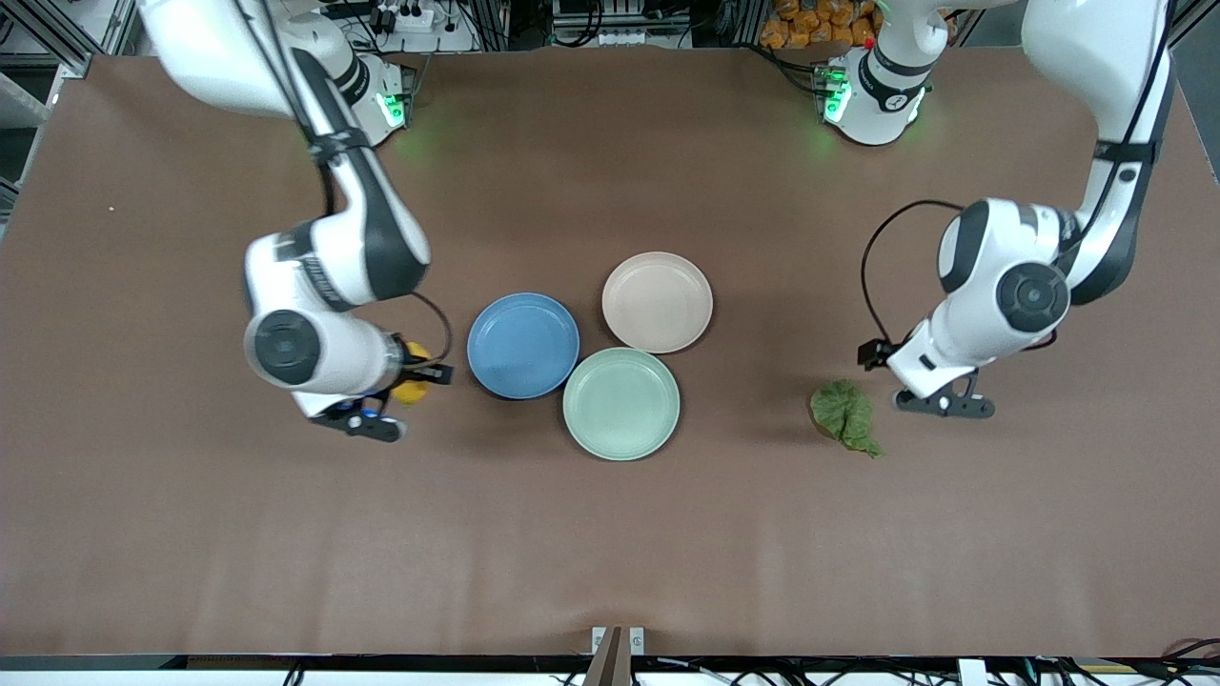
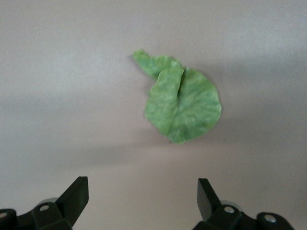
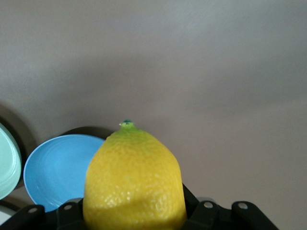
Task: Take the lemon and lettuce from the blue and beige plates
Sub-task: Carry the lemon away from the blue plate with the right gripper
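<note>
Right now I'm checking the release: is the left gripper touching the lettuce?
Apart. The left wrist view shows bare table between the open left gripper and the lettuce; the front view shows the same gap.

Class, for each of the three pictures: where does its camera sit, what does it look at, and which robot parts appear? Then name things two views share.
Front view: high across the table, facing both arms over the blue plate, beige plate and mint plate.
Left wrist view: on the left arm, looking down on the lettuce on the table; open left gripper shows.
Right wrist view: on the right arm; right gripper shut on the lemon.
Shared: lettuce, lemon, blue plate.
</note>
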Controlling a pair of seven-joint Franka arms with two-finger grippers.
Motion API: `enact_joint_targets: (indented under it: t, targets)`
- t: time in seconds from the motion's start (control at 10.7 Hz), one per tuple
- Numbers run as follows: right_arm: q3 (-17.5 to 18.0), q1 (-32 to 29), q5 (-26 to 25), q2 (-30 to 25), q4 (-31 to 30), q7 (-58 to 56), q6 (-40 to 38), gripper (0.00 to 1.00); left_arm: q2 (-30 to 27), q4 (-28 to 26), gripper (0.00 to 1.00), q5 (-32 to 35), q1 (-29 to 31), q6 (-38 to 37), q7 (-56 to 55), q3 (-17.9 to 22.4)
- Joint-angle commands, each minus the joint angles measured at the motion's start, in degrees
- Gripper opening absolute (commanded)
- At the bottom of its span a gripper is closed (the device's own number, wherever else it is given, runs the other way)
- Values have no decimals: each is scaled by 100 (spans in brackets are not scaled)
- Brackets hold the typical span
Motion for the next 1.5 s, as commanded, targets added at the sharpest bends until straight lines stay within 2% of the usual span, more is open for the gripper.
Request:
enact_joint_targets:
  t: [0.0, 0.09, 0.37, 0.65, 0.84, 0.93, 1.12, 1.4]
  targets:
    - [66, -282, -410, -230, 37, -584, -406, 51, -917, -790, 100, -315, -29, 33, -141, 4]
    - [75, -414, -604, -300, 46, -856, -538, 51, -1128, -878, 100, -387, -55, 24, -141, 31]
    - [75, -897, -624, -528, 38, -1744, -803, 51, -1534, -845, 100, -388, -143, -11, -114, 40]
    - [75, -1363, -624, -713, 29, -2518, -1075, 51, -1640, -319, 100, -388, -283, -20, -149, 40]
    - [67, -1496, -650, -923, -146, -2747, -1076, 51, -1666, 86, 100, -371, -302, -325, -150, 49]
    - [66, -1540, -650, -1125, -425, -2757, -954, 51, -1684, 401, 100, -353, -302, -763, -132, 57]
    - [75, -1601, -659, -1713, -1486, -2810, -219, 51, -1684, 1086, 100, -344, -337, -1703, -132, 57]
    - [75, -1610, -659, -2145, -2684, -2872, 837, 51, -1675, 1878, 100, -379, -337, -2811, -123, 66]
